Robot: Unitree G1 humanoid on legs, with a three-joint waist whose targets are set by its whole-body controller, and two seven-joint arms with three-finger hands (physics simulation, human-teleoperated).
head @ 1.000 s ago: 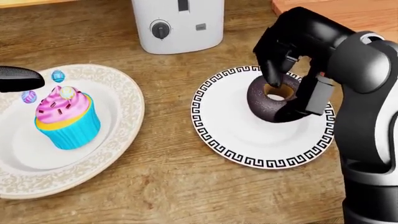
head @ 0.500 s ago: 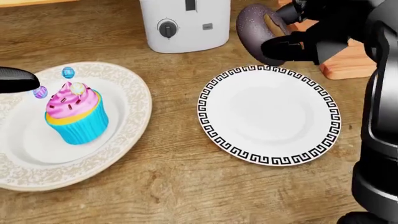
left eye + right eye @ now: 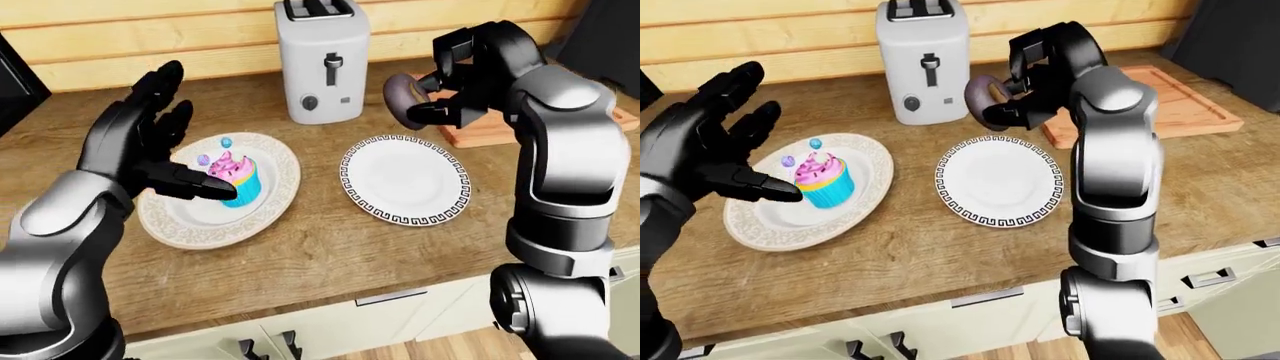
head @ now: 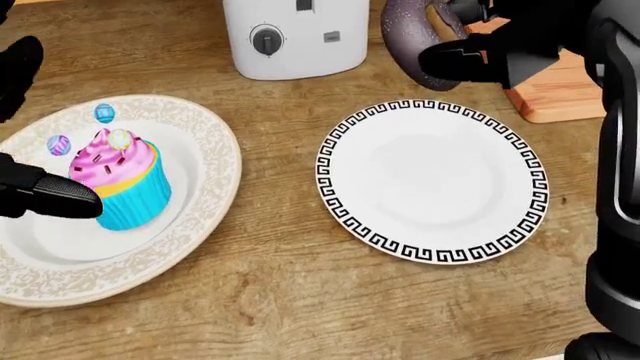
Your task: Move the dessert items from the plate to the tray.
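No readable writing anywhere; the toaster (image 3: 322,60) shows only a dial and a small grey mark too small to make out. Right hand (image 3: 450,82) clenched round the donut (image 3: 402,100), dark-glazed, held in the air above the far edge of the key-pattern plate (image 4: 432,180), beside the toaster and just left of the tray (image 3: 1140,105), a wooden board on the worktop (image 3: 310,247). In the head view the donut is cut off at the top edge and partly hidden by the fingers (image 4: 470,60); the tray shows there only as a corner. Plate now bare. Left hand (image 3: 140,150) released, fingers spread, palm facing the cupcake (image 4: 118,180), which stands on the ornate plate (image 4: 200,217) at left; whether the thumb touches the cupcake cannot be told, since it hides the wrapper's left side. Two small speckled eggs (image 4: 104,113) show above the cupcake, a third sits in its frosting. Against half a second ago: donut at nearly the same height over the plate's far rim, shifted slightly up in the head view; left hand has come further in, its thumb now level with the cupcake's side instead of beside the eggs. A second ago the donut lay on the plate in the fingers' grasp.
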